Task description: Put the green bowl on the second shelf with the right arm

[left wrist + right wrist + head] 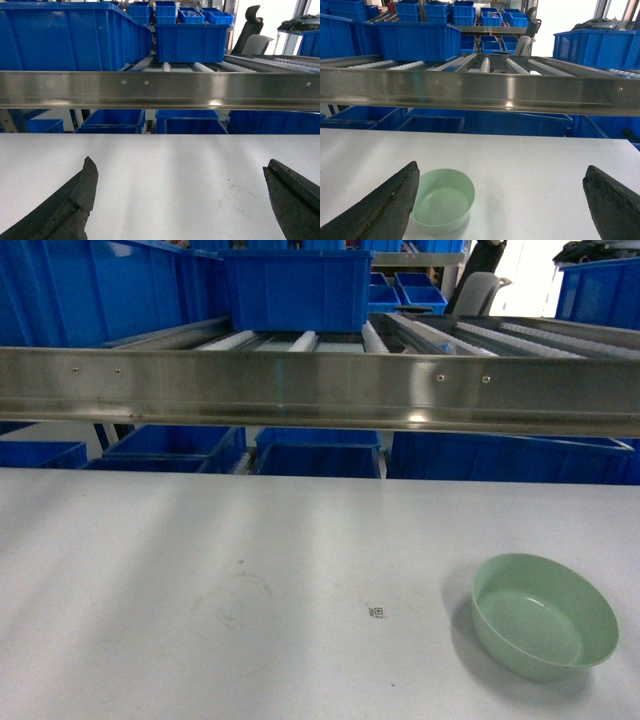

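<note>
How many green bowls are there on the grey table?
1. The green bowl sits upright and empty on the table, at the near right in the head view. No other bowl shows, though the table's near and side edges are out of view.

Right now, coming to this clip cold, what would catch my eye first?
The shiny steel front rail of the second shelf spans the head view, with blue crates on the rollers behind it. On the grey table below, the green bowl sits alone at front right, upright and empty. In the right wrist view it lies beside the left finger of the open right tool.
</note>
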{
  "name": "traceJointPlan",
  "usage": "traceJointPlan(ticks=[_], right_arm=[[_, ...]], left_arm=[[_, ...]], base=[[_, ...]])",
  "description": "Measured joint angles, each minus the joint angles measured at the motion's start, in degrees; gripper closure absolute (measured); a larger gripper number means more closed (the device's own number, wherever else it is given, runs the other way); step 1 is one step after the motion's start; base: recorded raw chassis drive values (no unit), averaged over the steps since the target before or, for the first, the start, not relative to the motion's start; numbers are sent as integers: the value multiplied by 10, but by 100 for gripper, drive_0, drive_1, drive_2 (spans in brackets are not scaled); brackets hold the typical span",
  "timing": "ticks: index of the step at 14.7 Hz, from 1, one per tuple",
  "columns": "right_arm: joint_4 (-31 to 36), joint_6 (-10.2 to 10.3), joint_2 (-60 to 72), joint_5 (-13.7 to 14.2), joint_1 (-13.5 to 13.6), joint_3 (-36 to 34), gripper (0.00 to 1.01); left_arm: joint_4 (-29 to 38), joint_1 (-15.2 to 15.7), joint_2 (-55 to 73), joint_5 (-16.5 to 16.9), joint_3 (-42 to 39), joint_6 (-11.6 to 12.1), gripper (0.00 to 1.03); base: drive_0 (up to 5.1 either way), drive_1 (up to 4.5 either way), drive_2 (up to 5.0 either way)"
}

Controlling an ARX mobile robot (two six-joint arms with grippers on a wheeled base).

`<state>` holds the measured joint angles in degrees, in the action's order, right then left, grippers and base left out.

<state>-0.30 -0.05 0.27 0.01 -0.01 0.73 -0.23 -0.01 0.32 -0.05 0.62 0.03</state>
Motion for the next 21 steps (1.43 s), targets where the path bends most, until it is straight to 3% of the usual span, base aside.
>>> traceJointPlan(ticks=[12,13,15,17,19,21], right_arm=[[0,0,0,0,0,0,3],[11,-3,2,14,10,0,3],[98,-17,57,68,83,-1,3],[199,-26,159,92,94,0,3],[261,-38,274,77,82,15,3],[261,-63,408,27,67,101,3]], left_arm=[[0,0,0,0,0,0,5],[0,0,0,0,0,0,5],[0,0,0,0,0,0,5],[0,0,0,0,0,0,5],[0,0,0,0,0,0,5],[0,0,0,0,0,0,5]], base=[[0,0,0],[0,0,0],[0,0,0],[0,0,0],[0,0,0],[0,0,0]])
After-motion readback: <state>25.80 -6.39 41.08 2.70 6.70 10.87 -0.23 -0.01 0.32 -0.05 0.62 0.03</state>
